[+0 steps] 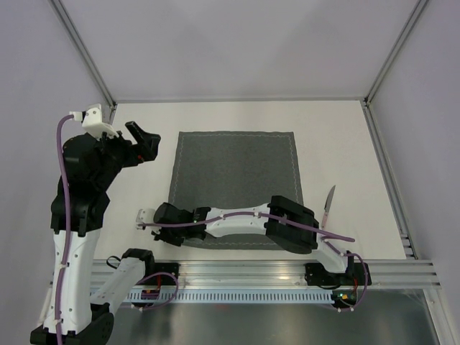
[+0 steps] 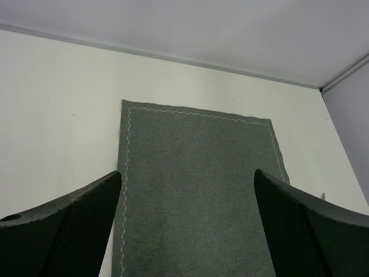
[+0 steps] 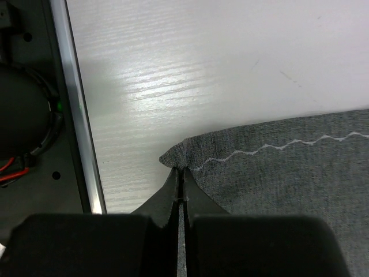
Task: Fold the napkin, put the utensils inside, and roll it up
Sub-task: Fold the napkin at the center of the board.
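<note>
The dark grey napkin (image 1: 237, 180) lies flat on the white table, with a pale stitched line near its edges. My right arm reaches left across its near edge. My right gripper (image 1: 152, 218) is shut on the napkin's near-left corner; in the right wrist view its closed tips (image 3: 180, 170) pinch the bunched corner of the napkin (image 3: 288, 173). My left gripper (image 1: 147, 147) is open and empty, raised left of the napkin's far-left corner; its view looks across the napkin (image 2: 196, 190) between the spread fingers (image 2: 187, 173). A silvery knife (image 1: 328, 205) lies right of the napkin.
An aluminium rail (image 1: 287, 273) runs along the near table edge, close to my right gripper, and shows in the right wrist view (image 3: 81, 115). Enclosure walls and metal frame posts (image 1: 384, 165) bound the table at the back and sides.
</note>
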Motion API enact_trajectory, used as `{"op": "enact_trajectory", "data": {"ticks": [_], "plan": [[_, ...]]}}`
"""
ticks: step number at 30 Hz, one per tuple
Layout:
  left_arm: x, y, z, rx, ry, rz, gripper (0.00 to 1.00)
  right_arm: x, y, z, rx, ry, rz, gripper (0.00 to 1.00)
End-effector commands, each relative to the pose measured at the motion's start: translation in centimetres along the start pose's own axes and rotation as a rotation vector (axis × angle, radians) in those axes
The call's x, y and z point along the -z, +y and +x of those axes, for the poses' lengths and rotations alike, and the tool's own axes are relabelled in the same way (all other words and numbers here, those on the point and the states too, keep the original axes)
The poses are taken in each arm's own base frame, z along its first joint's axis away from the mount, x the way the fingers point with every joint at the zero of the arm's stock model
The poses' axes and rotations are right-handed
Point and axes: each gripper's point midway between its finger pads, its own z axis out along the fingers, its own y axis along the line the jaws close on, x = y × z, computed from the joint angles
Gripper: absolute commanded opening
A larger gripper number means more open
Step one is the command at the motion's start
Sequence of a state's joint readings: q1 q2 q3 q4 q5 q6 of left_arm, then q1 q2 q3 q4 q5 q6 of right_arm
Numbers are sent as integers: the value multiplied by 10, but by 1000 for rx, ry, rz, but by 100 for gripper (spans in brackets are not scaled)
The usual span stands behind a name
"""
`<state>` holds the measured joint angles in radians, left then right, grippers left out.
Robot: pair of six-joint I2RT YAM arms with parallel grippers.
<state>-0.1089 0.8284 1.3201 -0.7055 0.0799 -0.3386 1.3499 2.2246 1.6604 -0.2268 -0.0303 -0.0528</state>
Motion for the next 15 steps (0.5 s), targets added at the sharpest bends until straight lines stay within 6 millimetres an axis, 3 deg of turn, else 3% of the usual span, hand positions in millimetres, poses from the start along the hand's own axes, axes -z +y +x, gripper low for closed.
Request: {"op": "enact_trajectory", "data": {"ticks": [1, 10, 15], "plan": [[-1, 1, 1, -19, -2, 2, 100, 36, -10, -48, -26, -111, 20, 0], [-5, 0, 3, -10, 2, 9, 100, 59, -42, -59, -58, -139, 80, 1], [-8, -1, 5, -7, 5, 17, 100, 78, -81, -51, -82, -133, 166, 0]]}}
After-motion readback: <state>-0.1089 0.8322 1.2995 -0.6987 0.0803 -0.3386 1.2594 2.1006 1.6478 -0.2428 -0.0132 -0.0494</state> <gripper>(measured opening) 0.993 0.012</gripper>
